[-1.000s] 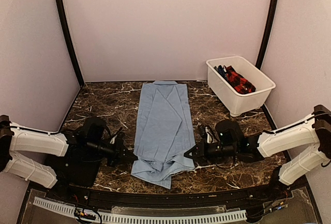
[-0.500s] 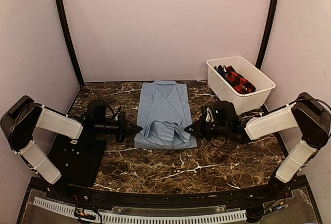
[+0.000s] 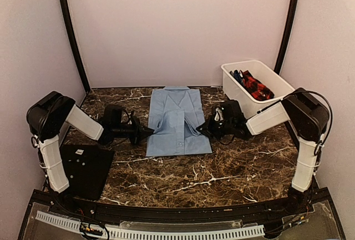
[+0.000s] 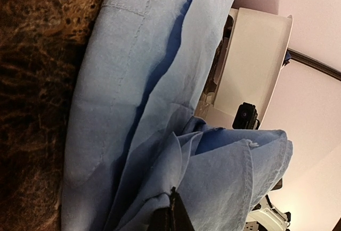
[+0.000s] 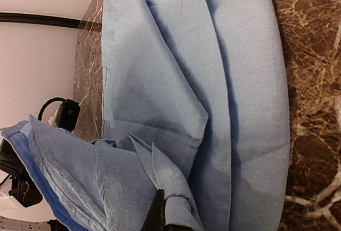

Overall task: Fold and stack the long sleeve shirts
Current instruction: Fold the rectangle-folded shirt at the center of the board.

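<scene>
The left pincer [image 3: 148, 134] and right pincer [image 3: 203, 131] pinch the soft, creased light-blue shirt [image 3: 177, 141].

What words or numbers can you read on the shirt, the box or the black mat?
None can be read.
The blue shirt is plain, with no print showing.
The white box shows no label.
The black mat has a small white patch, too small to tell if it carries text.

left tool [image 3: 147, 134], right tool [image 3: 203, 131] pinching shirt [image 3: 176, 115], arms outstretched
</scene>
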Controlling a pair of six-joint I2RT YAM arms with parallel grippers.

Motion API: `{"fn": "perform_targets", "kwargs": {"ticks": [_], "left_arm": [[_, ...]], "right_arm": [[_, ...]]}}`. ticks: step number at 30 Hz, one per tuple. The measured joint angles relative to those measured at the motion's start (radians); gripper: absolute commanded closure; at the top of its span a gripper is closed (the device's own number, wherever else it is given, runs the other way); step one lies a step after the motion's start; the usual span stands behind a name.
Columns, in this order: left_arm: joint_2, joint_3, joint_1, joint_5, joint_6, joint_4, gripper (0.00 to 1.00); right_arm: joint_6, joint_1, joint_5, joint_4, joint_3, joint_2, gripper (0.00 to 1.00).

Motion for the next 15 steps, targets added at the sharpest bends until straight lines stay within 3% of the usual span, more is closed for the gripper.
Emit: {"fn": "perform_targets", "kwargs": {"ticks": [9,15], "left_arm": [[0.011,0.000,0.000,-0.033,0.053,-0.026,1.00],[-0.023,-0.128,-0.016,-0.051,0.060,-0.012,1.00]], "right_arm": [[-0.017,0.007,-0.011,-0.017,0.013,0.041,1.00],[-0.012,0.065,-0.005,-0.007,-0.076,0.010,1.00]]}}
